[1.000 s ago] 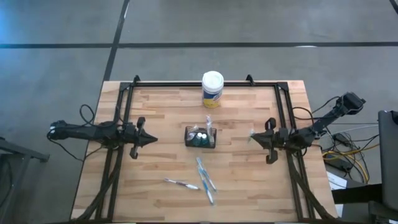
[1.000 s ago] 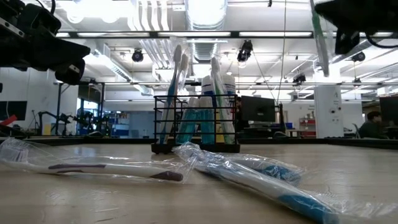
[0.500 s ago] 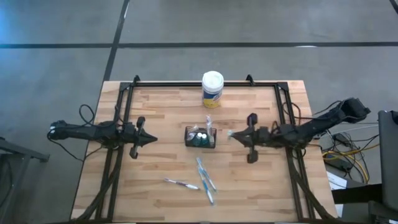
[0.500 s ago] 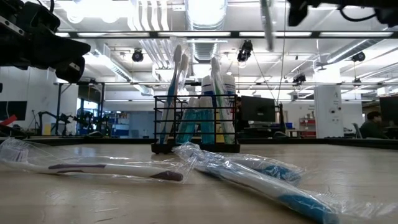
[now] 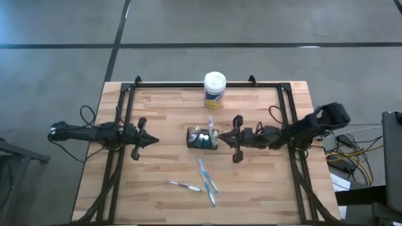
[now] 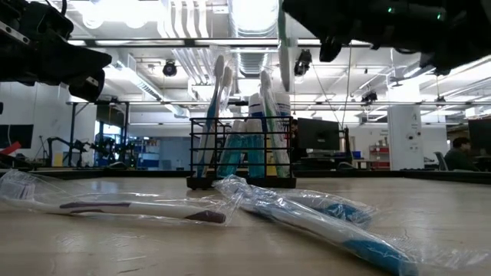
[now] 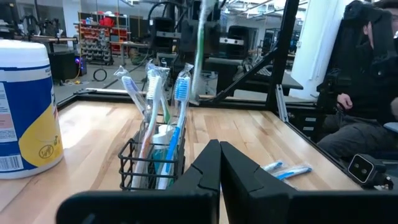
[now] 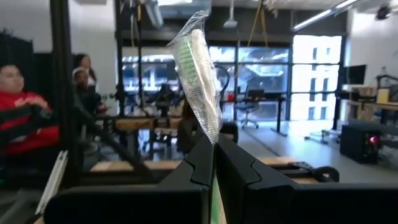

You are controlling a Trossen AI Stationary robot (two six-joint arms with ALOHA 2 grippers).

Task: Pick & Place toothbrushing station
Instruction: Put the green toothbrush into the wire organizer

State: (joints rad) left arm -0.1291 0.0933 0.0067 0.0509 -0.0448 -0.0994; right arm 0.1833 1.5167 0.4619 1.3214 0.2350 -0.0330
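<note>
Now the right gripper hangs just beside the black wire caddy at mid-table, its fingers pinching a wrapped toothbrush that stands upright above them. The step in hand looks like dropping this brush into the caddy, which already holds several brushes and two small white-capped tubes.

To do it well, I would bring the brush fully over an open part of the caddy before lowering, keep it near vertical, and go down slowly so the crinkly wrapper does not snag the standing brushes or tip the light wire frame. The fingers should let go only once the lower end is well inside. The white-lidded canister stands well apart toward the far edge and should not interfere.

The left gripper waits on the other side of the caddy, fingers pressed together and holding nothing.

The high view gives the layout: three wrapped brushes lie on the table nearer the front edge, so more trips seem to remain. It cannot show height, though. The low view does: the held brush hangs higher than the caddy's standing brushes. The right wrist view alone shows the grip on the wrapper clearly, while the left wrist view shows the caddy's contents up close and a seated person beyond the table.
</note>
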